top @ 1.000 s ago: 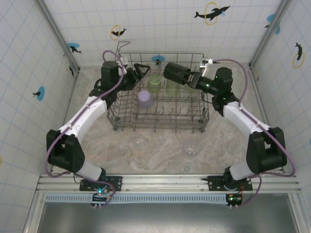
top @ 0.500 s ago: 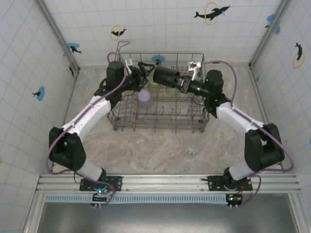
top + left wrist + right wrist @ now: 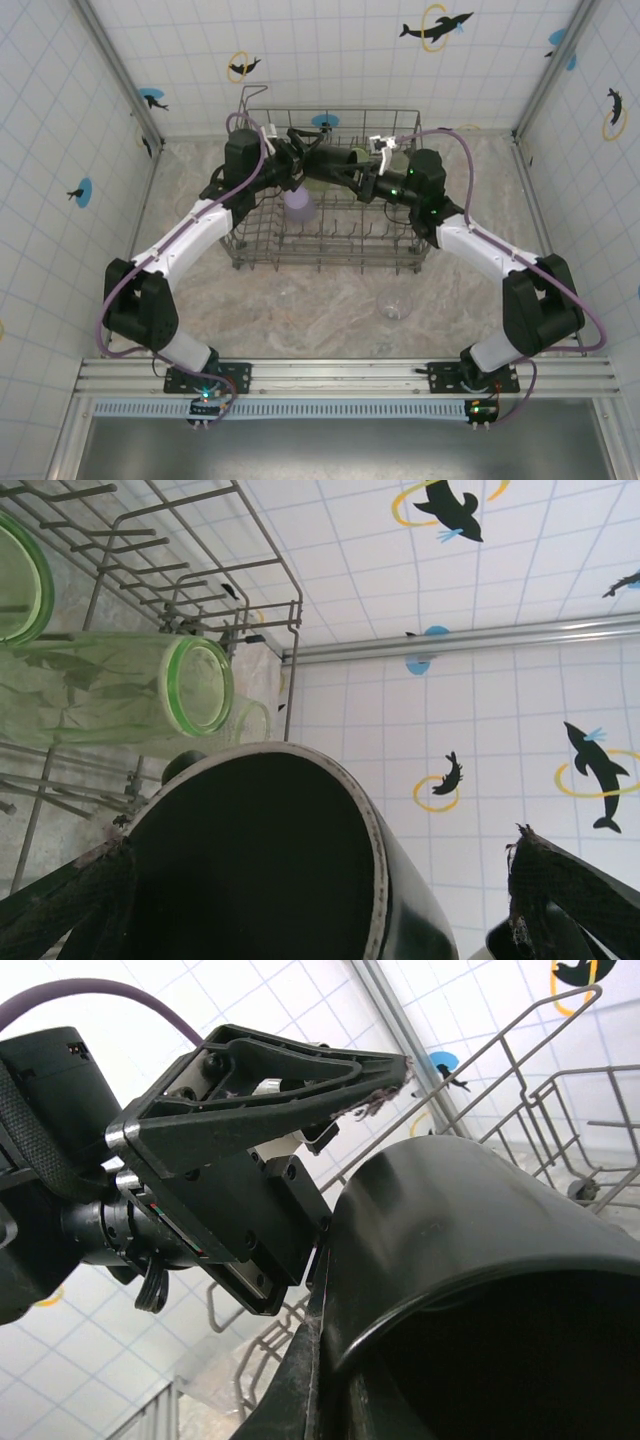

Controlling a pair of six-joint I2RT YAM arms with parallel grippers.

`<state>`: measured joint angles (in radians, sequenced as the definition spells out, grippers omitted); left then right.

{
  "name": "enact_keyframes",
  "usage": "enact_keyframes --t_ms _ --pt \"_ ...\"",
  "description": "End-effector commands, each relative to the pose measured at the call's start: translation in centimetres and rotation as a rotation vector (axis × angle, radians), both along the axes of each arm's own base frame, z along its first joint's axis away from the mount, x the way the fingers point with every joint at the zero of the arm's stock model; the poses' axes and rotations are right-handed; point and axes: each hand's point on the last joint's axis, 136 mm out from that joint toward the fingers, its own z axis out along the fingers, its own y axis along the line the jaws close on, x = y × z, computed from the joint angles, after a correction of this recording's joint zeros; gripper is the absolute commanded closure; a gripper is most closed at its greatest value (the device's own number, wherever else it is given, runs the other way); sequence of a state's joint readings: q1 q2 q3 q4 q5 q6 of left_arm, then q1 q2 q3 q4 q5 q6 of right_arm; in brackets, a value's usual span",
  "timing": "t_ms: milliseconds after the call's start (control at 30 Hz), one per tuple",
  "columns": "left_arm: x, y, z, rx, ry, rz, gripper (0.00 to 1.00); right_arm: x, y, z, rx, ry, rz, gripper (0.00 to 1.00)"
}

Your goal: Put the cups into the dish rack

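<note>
The black mug (image 3: 330, 160) hangs over the back of the grey wire dish rack (image 3: 330, 262). My right gripper (image 3: 356, 172) is shut on the mug's wall, one finger (image 3: 305, 1390) outside it. My left gripper (image 3: 303, 150) is open, and its fingers (image 3: 60, 900) straddle the mug (image 3: 270, 870), whose base faces the left wrist camera. A lavender tumbler (image 3: 298, 205) stands upside down in the rack. In the left wrist view, three green tumblers (image 3: 185, 685) stand in the rack (image 3: 200, 540). A clear glass (image 3: 393, 304) stands on the table in front of the rack.
Tiled walls with dolphin stickers close the table on three sides. The rack's raised corner loop (image 3: 247, 100) rises behind the left gripper. Bare marbled tabletop (image 3: 300, 310) stretches between the rack and the arm bases.
My right arm has carried the black mug leftward over the rack. My left gripper has shifted right to meet it, so the mug now sits between its open fingers.
</note>
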<state>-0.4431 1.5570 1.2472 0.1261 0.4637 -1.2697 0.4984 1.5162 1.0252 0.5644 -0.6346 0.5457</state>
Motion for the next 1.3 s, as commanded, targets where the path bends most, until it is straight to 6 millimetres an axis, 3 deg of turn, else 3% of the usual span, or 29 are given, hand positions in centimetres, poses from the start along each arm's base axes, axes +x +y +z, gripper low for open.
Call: enact_keyframes --t_ms 0,300,900,1000,1267 --pt "-1.2 -1.3 -0.6 -0.037 0.047 -0.066 0.03 -0.8 -1.3 5.2 0.036 -0.251 -0.092 1.00" --pt "-1.0 -1.8 -0.5 -0.049 0.050 -0.088 0.03 -1.9 -2.8 6.1 0.018 -0.347 -0.150 1.00" --pt "-1.7 -2.7 0.1 -0.125 0.059 -0.152 0.04 -3.6 -0.6 5.7 0.069 -0.408 -0.081 1.00" --pt "-1.9 -2.7 0.1 -0.131 0.052 -0.154 0.13 -3.6 -0.7 5.5 0.064 -0.405 -0.092 1.00" --pt "-2.1 -2.9 0.3 -0.155 0.036 -0.175 0.68 -3.4 -0.7 5.2 0.059 -0.396 -0.103 1.00"
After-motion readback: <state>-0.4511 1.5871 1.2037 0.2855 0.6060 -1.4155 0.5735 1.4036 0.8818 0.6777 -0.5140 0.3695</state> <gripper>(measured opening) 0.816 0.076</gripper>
